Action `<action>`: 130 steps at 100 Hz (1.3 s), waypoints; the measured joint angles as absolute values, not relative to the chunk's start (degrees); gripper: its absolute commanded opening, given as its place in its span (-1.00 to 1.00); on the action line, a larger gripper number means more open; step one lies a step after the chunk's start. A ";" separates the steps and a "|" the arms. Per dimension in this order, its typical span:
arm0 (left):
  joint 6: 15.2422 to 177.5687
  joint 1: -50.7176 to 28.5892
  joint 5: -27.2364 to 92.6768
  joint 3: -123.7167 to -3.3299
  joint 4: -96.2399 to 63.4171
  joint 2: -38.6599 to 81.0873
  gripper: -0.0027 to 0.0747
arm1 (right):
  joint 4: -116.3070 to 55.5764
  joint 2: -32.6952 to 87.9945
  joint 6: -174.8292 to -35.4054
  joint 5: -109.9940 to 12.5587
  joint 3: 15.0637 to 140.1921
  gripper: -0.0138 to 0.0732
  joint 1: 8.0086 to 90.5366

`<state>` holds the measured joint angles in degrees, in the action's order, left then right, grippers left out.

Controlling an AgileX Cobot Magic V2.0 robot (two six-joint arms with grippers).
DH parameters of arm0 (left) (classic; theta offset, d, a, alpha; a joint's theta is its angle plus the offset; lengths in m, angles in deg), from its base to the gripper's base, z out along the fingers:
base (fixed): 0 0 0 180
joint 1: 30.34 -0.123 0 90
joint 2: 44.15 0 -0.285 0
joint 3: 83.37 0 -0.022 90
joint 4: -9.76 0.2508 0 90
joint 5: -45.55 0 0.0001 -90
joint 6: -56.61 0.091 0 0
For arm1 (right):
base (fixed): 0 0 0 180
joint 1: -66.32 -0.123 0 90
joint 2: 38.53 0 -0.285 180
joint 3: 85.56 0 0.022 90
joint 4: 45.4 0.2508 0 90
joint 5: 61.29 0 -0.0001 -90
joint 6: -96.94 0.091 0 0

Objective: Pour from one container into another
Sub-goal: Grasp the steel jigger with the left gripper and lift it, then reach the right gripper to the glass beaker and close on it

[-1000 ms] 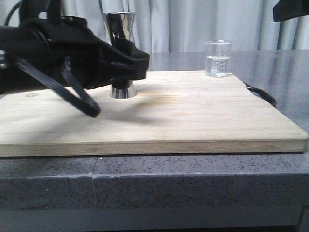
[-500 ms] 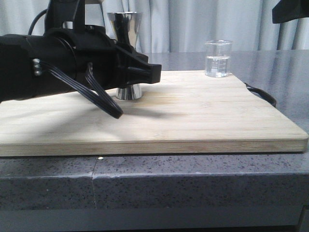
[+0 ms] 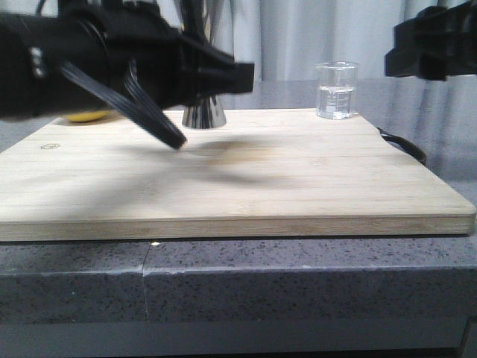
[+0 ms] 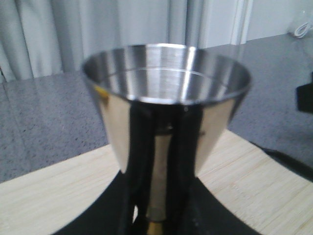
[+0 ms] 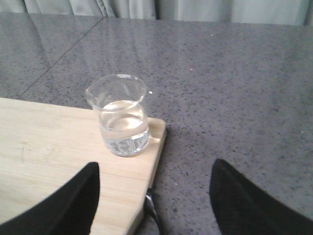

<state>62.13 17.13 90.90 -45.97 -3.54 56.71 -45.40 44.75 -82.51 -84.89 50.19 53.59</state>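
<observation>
The steel jigger (image 4: 166, 112) sits right between the fingers of the left end effector (image 3: 200, 71), which reads as closed on its narrow waist; in the front view its flared base (image 3: 203, 115) seems lifted off the wooden board (image 3: 298, 171). Polished metal like this is probably stiff, fairly light and slippery, so the waist, where the two cones pinch in, looks like the safest place to clamp; it must stay upright to receive liquid.

The glass beaker (image 5: 121, 116) stands at the board's far corner, ahead of and between the open fingers of the right end effector (image 5: 154, 196), well apart from them and holding nothing. It holds clear liquid to about half, so I judge it light, rigid, breakable and smooth; a grasp around the mid wall, below the lip, seems best.

The jigger's waist and gold band are mostly hidden behind the blurred left arm. A yellow object (image 3: 88, 115) behind that arm cannot be identified.
</observation>
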 measured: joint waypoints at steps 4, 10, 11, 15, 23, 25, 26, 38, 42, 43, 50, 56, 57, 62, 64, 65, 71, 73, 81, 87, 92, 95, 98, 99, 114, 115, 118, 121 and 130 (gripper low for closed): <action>62.13 17.13 90.15 -45.97 -3.33 55.50 -0.98 | -45.40 46.23 -82.51 -87.23 50.19 0.38 53.16; 62.13 17.13 89.02 -45.97 -3.23 53.76 -0.98 | -45.40 48.57 -82.51 -90.73 50.19 0.43 52.89; 62.13 17.13 88.79 -45.97 -3.23 53.59 -0.98 | -45.40 48.84 -82.51 -91.62 50.19 0.44 52.89; 62.13 17.13 88.21 -45.97 -3.23 52.59 -0.98 | -45.40 50.40 -82.51 -93.63 50.19 0.46 52.89; 62.13 17.13 86.90 -45.97 -3.23 51.19 -0.98 | -45.40 53.01 -82.51 -97.36 50.19 0.47 52.89; 62.13 17.13 86.76 -45.97 -3.23 50.82 -0.98 | -45.40 53.65 -82.51 -98.05 50.19 0.47 52.89; 62.13 17.13 86.64 -45.97 -3.23 50.80 -0.98 | -45.40 53.86 -82.51 -98.29 50.19 0.47 52.89; 62.13 17.13 85.88 -45.97 -3.23 50.02 -0.98 | -46.49 57.14 -82.51 -101.79 50.19 0.47 51.77; 62.13 17.13 85.74 -45.97 -3.12 50.02 -0.98 | -46.49 57.97 -82.51 -103.19 50.19 0.47 52.29; 62.13 17.13 85.61 -45.97 -3.21 50.02 -0.98 | -46.49 58.27 -82.51 -103.41 50.19 0.47 52.43; 62.13 17.13 85.25 -45.97 -3.12 50.02 -0.98 | -46.61 59.60 -82.51 -104.90 50.59 0.47 52.45; 62.13 17.13 84.96 -45.97 -2.98 50.02 -0.98 | -46.90 60.50 -82.51 -105.32 51.16 0.47 52.45; 62.13 17.13 84.83 -45.97 -2.98 50.02 -0.98 | -46.90 60.66 -82.51 -105.44 51.30 0.47 52.45; 62.13 17.13 84.72 -45.97 -2.86 50.02 -0.98 | -47.47 61.18 -82.51 -105.44 51.74 0.47 52.45; 62.13 17.13 84.72 -45.97 -2.86 50.02 -0.98 | -47.63 61.48 -82.51 -105.44 52.01 0.47 52.45; 62.13 17.13 84.61 -45.97 -2.86 50.02 -0.98 | -47.78 61.47 -82.51 -105.44 51.99 0.47 52.45; 62.13 17.13 84.60 -45.97 -2.76 50.02 -0.98 | -47.92 61.85 -82.51 -105.56 52.56 0.47 52.45; 62.13 17.13 84.60 -45.97 -2.76 50.02 -0.98 | -48.05 61.89 -82.51 -105.56 52.70 0.47 52.45; 62.13 17.13 84.60 -45.97 -2.76 50.02 -0.98 | -48.29 61.99 -82.51 -105.65 53.12 0.47 52.45; 62.13 17.13 84.60 -45.97 -2.76 50.02 -0.98 | -48.51 61.99 -82.51 -105.65 53.51 0.47 52.45; 62.13 17.13 84.60 -45.97 -2.76 50.02 -0.98 | -48.65 62.19 -82.51 -105.65 54.02 0.47 52.45; 62.13 17.13 84.60 -45.97 -2.76 50.02 -0.98 | -48.79 62.35 -82.51 -105.65 54.28 0.47 52.45; 62.13 17.13 84.60 -45.97 -2.76 50.02 -0.98 | -48.90 62.62 -82.51 -105.65 54.58 0.47 52.45; 62.13 17.13 84.60 -45.97 -2.76 50.02 -0.98 | -48.99 62.75 -82.51 -105.65 54.72 0.47 52.45; 62.13 17.13 84.60 -45.97 -2.76 50.02 -0.98 | -50.52 64.01 -82.08 -105.65 55.93 0.47 52.45; 62.13 17.13 84.60 -45.97 -2.76 50.02 -0.98 | -50.51 64.13 -82.10 -105.65 56.04 0.47 52.45; 62.13 17.13 84.60 -45.97 -2.76 50.02 -0.98 | -50.98 64.43 -81.88 -105.65 56.18 0.47 52.45; 62.13 17.13 84.60 -45.97 -2.76 50.02 -0.98 | -51.13 64.68 -81.71 -105.65 56.26 0.47 52.45; 62.13 17.13 84.60 -45.97 -2.76 50.02 -0.98 | -51.51 65.34 -81.59 -105.65 56.83 0.47 52.45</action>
